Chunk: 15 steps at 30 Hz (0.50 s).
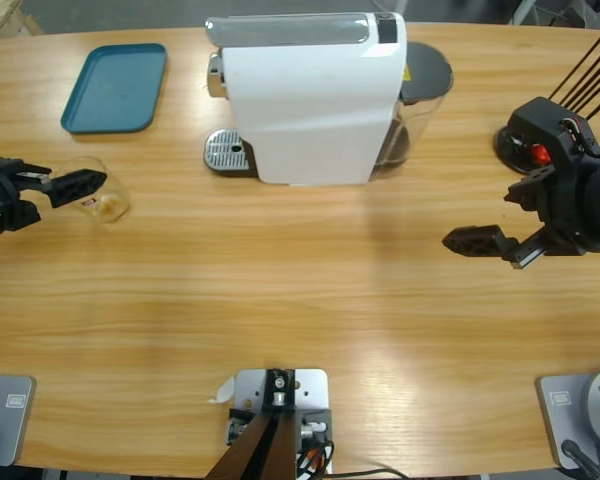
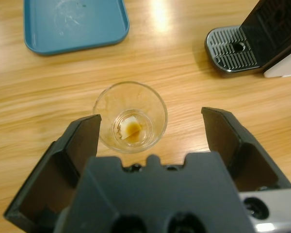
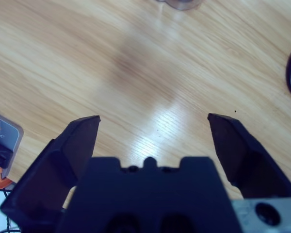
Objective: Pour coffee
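- We see the coffee (image 2: 132, 128) as a small light amber stain at the bottom of a clear glass tumbler (image 2: 131, 116), which stands upright on the wooden table (image 1: 300, 300) with its mouth facing up.
- The stain has no clear long axis; it sits a little off the middle of the tumbler's base, against a pale patch there.
- In the high view the tumbler (image 1: 102, 190) stands near the table's left end, below and just beside the blue tray (image 1: 115, 87), and well apart from the white machine (image 1: 310, 95).
- The left gripper (image 2: 150, 128) hangs over the tumbler with its jaws spread wide; the glass lies between them, nearer the left-hand jaw in the wrist view, and we cannot tell whether it touches.
- The right gripper (image 3: 153, 128) hovers over bare wood at the table's right end, jaws likewise spread apart and holding nothing.
- The machine's grey drip grille (image 2: 231, 48) points toward the tumbler's side of the table.
- We can read no brand or writing anywhere; a small reddish mark shows on the tumbler in the high view, too small to make out.
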Motion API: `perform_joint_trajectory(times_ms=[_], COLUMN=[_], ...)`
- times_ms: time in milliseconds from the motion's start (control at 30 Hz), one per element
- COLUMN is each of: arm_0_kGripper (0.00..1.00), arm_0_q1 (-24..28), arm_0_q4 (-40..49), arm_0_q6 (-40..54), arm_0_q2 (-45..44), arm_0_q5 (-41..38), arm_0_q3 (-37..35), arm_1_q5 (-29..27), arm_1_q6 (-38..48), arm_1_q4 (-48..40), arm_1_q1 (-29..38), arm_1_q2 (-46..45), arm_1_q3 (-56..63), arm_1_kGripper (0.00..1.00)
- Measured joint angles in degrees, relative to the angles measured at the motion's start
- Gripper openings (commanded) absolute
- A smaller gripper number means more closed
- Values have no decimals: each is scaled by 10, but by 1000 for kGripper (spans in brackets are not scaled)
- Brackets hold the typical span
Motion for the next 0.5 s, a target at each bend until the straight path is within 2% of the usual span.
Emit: perform_joint_trajectory(times_ms=[500], arm_0_kGripper=[899], arm_0_q1=[-6], arm_0_q4=[-7], arm_0_q6=[19], arm_0_q2=[28], arm_0_q5=[31], arm_0_q3=[-1], arm_1_q5=[1], arm_1_q6=[1], arm_1_q4=[0], arm_1_q1=[0], arm_1_q2=[0], arm_1_q3=[0], arm_1_kGripper=[1000])
